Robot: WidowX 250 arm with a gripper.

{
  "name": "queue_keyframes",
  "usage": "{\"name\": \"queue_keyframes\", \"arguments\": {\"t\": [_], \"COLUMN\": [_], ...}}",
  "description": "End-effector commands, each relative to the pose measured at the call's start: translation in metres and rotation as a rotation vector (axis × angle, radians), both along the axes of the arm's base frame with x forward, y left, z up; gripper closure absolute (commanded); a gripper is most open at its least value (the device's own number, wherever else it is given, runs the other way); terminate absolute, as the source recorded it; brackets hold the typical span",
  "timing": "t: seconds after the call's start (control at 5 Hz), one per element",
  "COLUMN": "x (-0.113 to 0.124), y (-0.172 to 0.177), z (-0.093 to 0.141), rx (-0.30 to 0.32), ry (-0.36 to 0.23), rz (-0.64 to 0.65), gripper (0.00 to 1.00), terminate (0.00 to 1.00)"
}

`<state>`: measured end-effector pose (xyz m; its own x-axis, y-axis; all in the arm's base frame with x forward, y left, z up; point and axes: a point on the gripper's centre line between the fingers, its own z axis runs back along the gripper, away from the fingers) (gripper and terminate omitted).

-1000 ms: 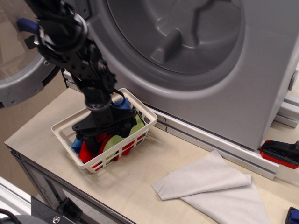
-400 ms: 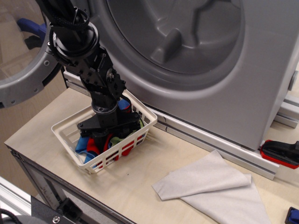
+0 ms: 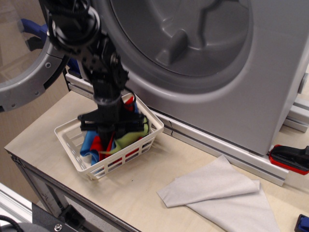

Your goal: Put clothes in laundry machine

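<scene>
One tool (image 3: 110,131) sits in the clothes (image 3: 116,140); its grip cannot be told; drum mouth (image 3: 183,34) lies at one o'clock.

Red, blue and light-green clothes (image 3: 116,140), white basket (image 3: 77,159), grey machine (image 3: 231,82), seemingly plain.

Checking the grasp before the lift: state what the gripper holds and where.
The gripper is down among the clothes in the white basket, at the middle of the pile. Whether it has actually closed on any cloth cannot be told.
</scene>
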<state>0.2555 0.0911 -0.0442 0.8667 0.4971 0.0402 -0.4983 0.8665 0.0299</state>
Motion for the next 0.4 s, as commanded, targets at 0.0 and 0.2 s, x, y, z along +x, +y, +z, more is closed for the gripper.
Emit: {"name": "queue_keyframes", "arguments": {"t": [0.0,0.2], "x": [0.004,0.002], "y": [-0.008,-0.028], "z": [0.080,0.110], "rx": [-0.036,-0.042], "ry": [-0.123,-0.153], "rz": [-0.063,-0.262], "gripper": [1.00,1.00], "terminate": [0.00,0.00]}}
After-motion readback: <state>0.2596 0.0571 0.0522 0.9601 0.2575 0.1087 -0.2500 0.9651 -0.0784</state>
